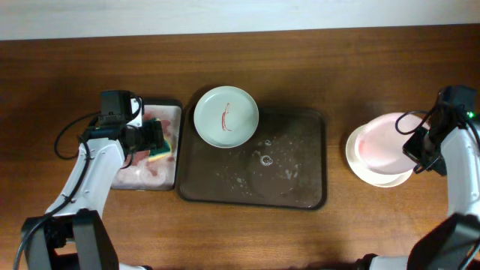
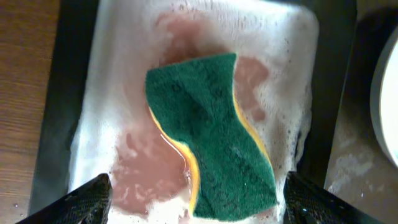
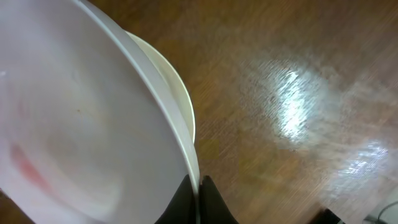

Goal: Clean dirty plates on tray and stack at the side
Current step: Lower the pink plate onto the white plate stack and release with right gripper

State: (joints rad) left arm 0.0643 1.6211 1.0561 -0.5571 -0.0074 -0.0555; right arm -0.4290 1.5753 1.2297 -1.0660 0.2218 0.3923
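1. My left pincer (image 2: 199,202) hangs spread wide over the sponge tray (image 2: 68,112). One of its fingertips (image 2: 93,198) shows on each side of the near end of the sponge (image 2: 208,137).
2. The sponge lies green side up in pinkish foam, slanted across the tray. I judge the grip should go straight down and close across the narrow width. It should bite deep enough to catch the yellow layer too, so the wet sponge does not peel out.
3. I would lift slowly and let it drip over its own tray before crossing.
4. The pale green plate (image 1: 241,103) sits on the far-left corner of the tray (image 1: 300,172), overlapping the rim. Its red streak (image 1: 226,118) runs near the middle. I judge it a plate still to wipe, like the one in my right pincer. A sideways push could slide it off that rim, so I would press down and wipe inward.
5. My right pincer (image 3: 198,202) is narrow, pinching the rim of the pinkish-white plate (image 3: 81,112), which is held in the air above the white plate (image 3: 177,93) on the table (image 3: 298,155).
6. Before letting go, I would carry that plate to the dark tray, then open and back away without dragging it.
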